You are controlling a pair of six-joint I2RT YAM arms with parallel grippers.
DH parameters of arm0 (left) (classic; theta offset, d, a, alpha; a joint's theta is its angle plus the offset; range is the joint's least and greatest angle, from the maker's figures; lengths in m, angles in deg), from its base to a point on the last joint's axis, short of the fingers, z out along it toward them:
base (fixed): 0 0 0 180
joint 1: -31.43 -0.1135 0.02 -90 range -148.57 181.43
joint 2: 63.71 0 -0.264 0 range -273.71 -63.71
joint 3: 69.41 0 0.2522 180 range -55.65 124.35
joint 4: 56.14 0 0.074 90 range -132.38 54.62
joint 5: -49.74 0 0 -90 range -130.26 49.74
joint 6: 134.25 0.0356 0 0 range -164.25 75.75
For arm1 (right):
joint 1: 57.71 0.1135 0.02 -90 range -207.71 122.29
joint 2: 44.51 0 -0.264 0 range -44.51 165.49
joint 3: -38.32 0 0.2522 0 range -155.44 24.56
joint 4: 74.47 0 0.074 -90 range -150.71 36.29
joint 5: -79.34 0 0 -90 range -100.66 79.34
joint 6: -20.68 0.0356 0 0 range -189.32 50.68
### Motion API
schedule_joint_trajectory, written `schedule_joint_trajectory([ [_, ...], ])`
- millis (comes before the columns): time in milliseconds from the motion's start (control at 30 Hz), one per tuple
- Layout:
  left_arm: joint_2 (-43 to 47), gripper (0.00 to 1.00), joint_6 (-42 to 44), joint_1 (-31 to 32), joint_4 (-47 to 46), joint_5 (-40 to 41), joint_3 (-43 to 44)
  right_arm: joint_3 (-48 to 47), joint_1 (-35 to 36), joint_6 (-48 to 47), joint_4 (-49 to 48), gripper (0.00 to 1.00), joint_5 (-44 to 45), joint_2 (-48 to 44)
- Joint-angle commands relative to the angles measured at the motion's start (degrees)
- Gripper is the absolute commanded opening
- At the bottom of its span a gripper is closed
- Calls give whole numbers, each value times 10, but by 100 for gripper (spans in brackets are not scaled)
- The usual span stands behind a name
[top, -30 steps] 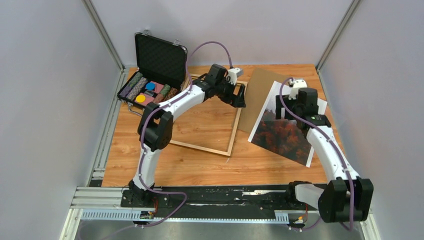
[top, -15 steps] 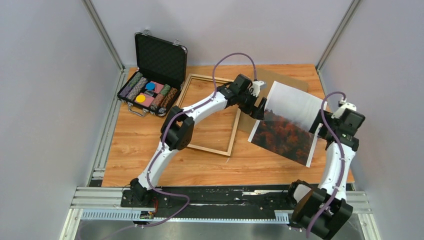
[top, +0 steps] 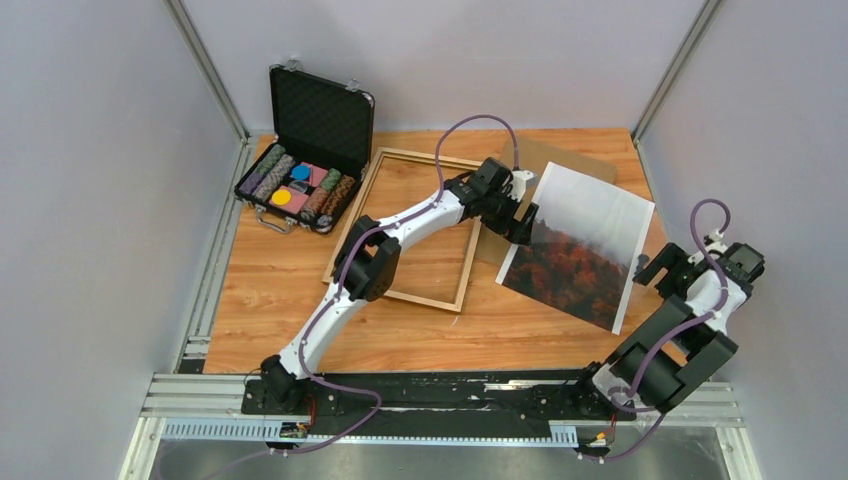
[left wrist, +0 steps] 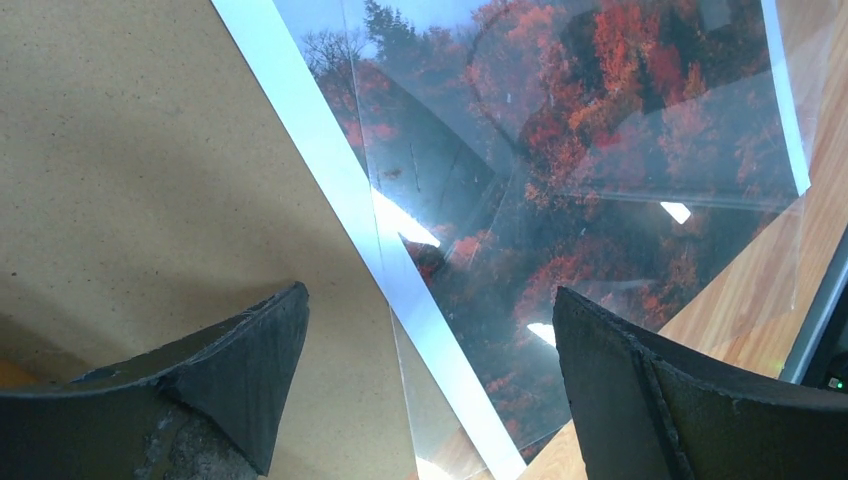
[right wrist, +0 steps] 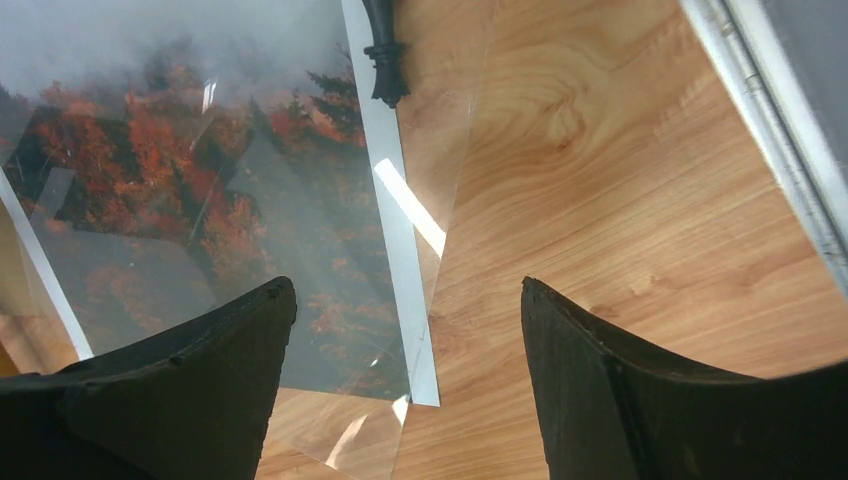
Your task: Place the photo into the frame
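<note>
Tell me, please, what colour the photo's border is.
The photo's border is white, clearest in the left wrist view.

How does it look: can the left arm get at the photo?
Probably yes: the left gripper hangs open over the photo's edge, though a clear sheet lying on it may get touched first.
</note>
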Motion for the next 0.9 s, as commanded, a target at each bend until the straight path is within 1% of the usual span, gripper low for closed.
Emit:
schedule_joint_trajectory([
  [0,-11,100,9,2,5,14,8,-32,-11,-15,-4,80,-56,54],
  [233,-2,100,19,3,6,10,-27,-49,-10,-4,-36,78,-73,115],
  [433,13,100,22,3,-7,8,-65,-44,-10,-4,-62,77,-76,160],
  [633,18,100,21,3,-10,7,-76,-52,-9,4,-76,75,-123,201],
  [867,20,100,19,3,-12,-11,-88,-60,-4,9,-82,74,-196,220],
])
